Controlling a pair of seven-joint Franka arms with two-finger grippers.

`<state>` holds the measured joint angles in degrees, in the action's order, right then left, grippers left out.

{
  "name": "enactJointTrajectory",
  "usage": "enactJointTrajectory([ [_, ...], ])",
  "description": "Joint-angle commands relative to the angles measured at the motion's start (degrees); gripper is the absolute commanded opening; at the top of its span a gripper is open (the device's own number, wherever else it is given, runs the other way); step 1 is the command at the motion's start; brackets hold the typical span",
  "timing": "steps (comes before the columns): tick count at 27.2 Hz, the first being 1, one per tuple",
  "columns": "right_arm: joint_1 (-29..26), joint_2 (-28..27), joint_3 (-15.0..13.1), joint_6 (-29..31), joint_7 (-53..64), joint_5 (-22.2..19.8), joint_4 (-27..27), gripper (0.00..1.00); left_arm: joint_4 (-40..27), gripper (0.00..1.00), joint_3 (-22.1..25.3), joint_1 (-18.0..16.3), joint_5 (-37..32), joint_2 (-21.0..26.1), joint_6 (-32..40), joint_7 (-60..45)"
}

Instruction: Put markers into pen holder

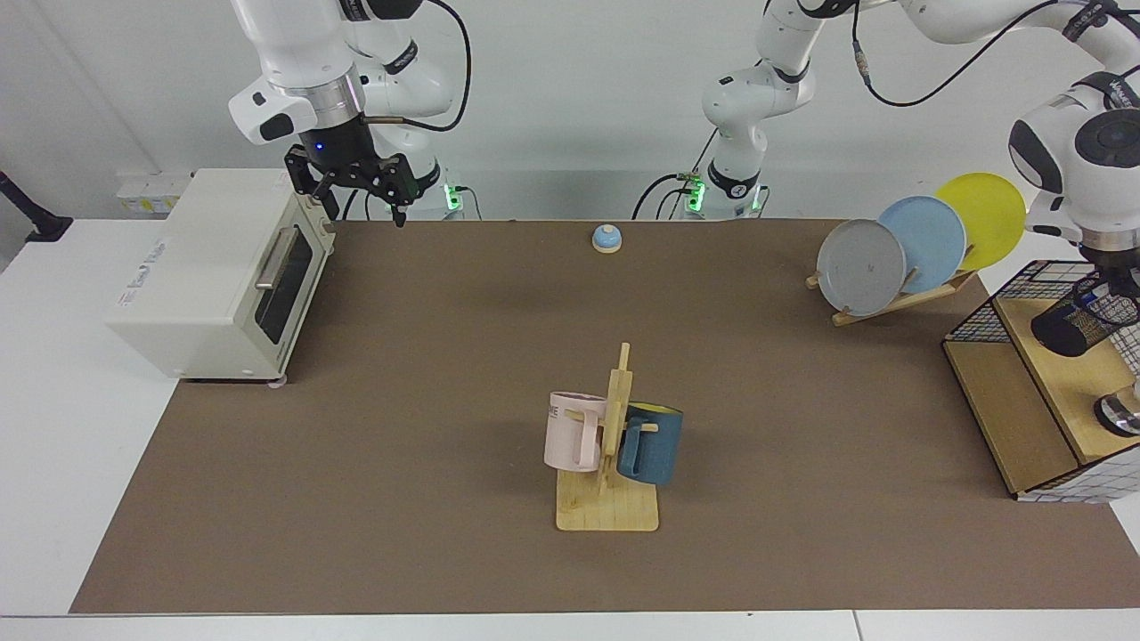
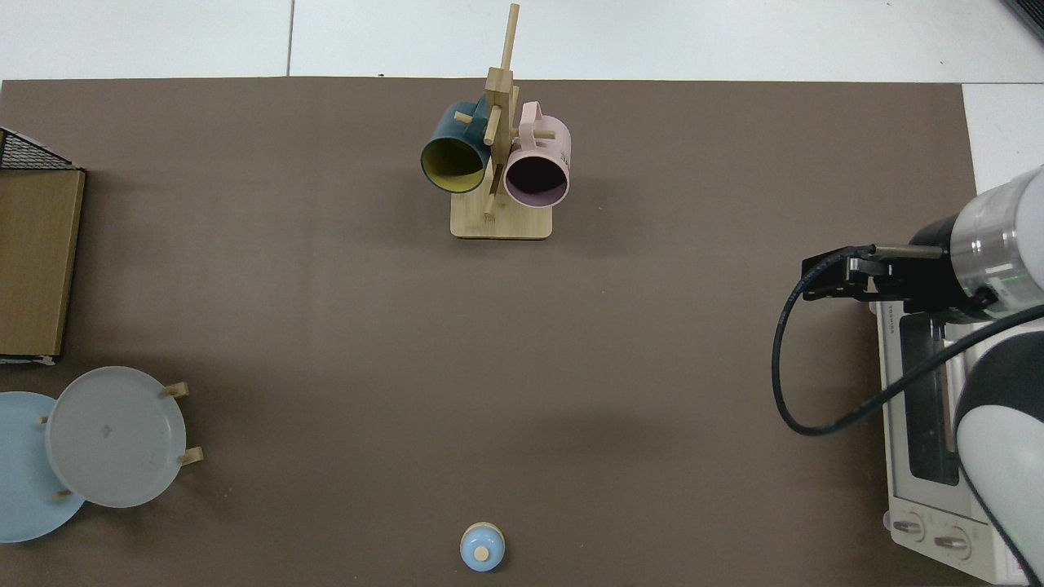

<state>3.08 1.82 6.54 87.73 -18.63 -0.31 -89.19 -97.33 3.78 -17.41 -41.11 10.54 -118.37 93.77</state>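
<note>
With our left gripper over the tilted pen holder, marker seemingly inside, jaws' state hidden, we judge the drop nearly finished; next, withdraw upward, while our right gripper waits, jaws parted and empty.

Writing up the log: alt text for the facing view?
Left gripper hovers at the black mesh pen holder on a wooden shelf at the table's edge; right gripper waits by the toaster oven. Mug rack stands mid-table.
</note>
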Motion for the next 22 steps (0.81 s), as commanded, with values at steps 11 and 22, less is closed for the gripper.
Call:
enactJointTrajectory([
  [11,-0.8,0.2,0.6,-0.8,-1.0,0.7,0.4,1.0,-1.9,0.3,1.0,0.9,1.3,-1.6,-0.6,1.4],
  [22,-0.8,0.2,0.6,-0.8,-1.0,0.7,0.4,1.0,-0.9,0.31,1.1,0.9,1.2,-1.7,-0.2,1.6],
])
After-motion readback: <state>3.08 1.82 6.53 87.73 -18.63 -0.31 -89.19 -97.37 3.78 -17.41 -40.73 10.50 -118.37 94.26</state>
